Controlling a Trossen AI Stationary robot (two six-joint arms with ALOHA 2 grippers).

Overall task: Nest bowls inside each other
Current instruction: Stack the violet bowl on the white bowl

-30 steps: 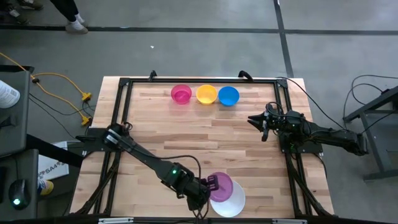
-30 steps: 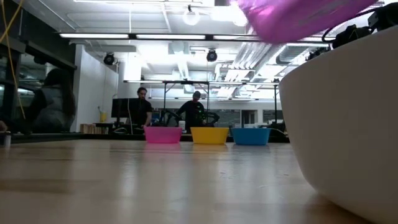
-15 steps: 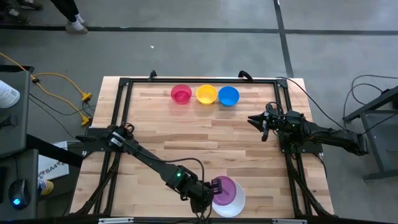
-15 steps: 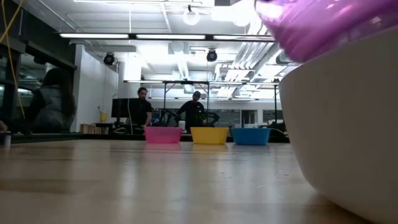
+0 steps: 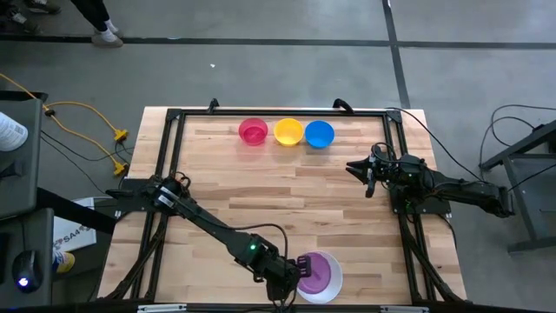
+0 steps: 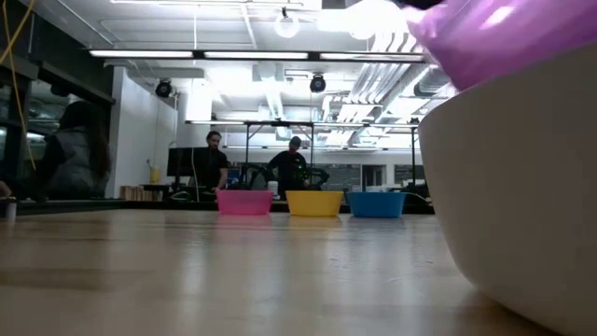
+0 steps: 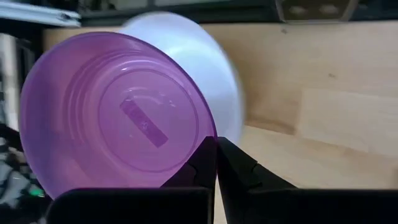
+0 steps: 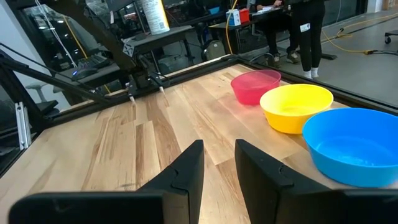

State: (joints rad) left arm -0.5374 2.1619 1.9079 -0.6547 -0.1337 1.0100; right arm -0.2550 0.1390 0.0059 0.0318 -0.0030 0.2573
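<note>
Seen from above, the smooth round purple bowl (image 5: 317, 270) is gripped at its rim by the left tool (image 5: 298, 269), inside the white bowl (image 5: 328, 285) near the desk's (image 5: 287, 187) front edge. In the low view, both bowls are cut off. In the right wrist view, the right tool (image 8: 219, 163) is parted, empty.

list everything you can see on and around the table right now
purple bowl: 1, purple, tilted in the white bowl at the table's near edge, rim pinched by the left gripper
white bowl: 1, white, larger, near edge of the table
pink bowl: 1, pink, left end of the row at the far edge
yellow bowl: 1, yellow, middle of that row
blue bowl: 1, blue, right end of that row
table: 1, light wood, black frame
yellow cable: 1, on the floor left of the table
people: 3, in the room behind
left gripper: shut on the purple bowl's rim
right gripper: open, empty, waiting at the table's right side
</note>
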